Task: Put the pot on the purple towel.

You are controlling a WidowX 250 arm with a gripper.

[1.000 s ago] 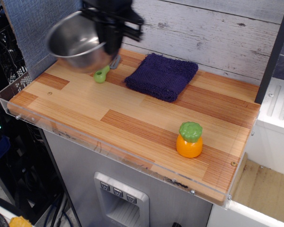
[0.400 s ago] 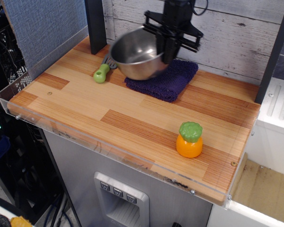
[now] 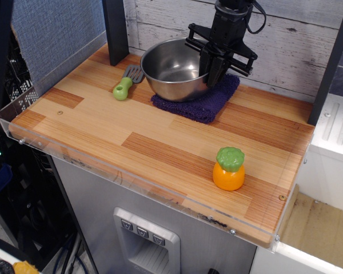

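On the purple towel (image 3: 201, 106), the pot (image 3: 172, 69) sits, rim gripped by the end effector (image 3: 212, 67).

One steel pot (image 3: 172, 69), one purple towel (image 3: 203, 104), one green-handled spatula (image 3: 126, 84), one orange-and-green toy (image 3: 228, 169), one gripper (image 3: 216, 64)

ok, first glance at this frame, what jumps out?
The shiny steel pot at the back of the wooden counter, sitting on the purple towel, with the black tool clamped on its right rim. Then the orange-and-green toy alone near the front right, and the green-handled spatula left of the pot.
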